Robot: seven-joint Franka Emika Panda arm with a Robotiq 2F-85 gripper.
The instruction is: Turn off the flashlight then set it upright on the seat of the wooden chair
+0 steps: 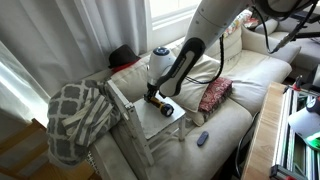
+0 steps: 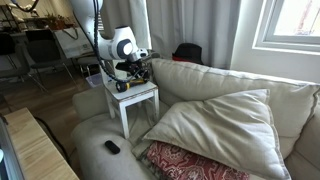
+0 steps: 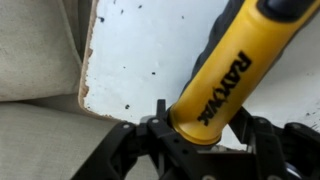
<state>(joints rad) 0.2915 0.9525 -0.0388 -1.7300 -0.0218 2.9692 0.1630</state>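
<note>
Both flashlight ends obscured — one between the claw's fingers, one cropped.

Glossy, smooth yellow plastic on the flashlight; chipped, speckled white paint on the wooden chair; matt woven cloth on the sofa, left of frame.

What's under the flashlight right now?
The white speckled seat of the wooden chair lies under the flashlight, with the cream sofa past the seat's edge. The gripper flanks the flashlight's near end, so whether that end touches the seat is hidden.
</note>
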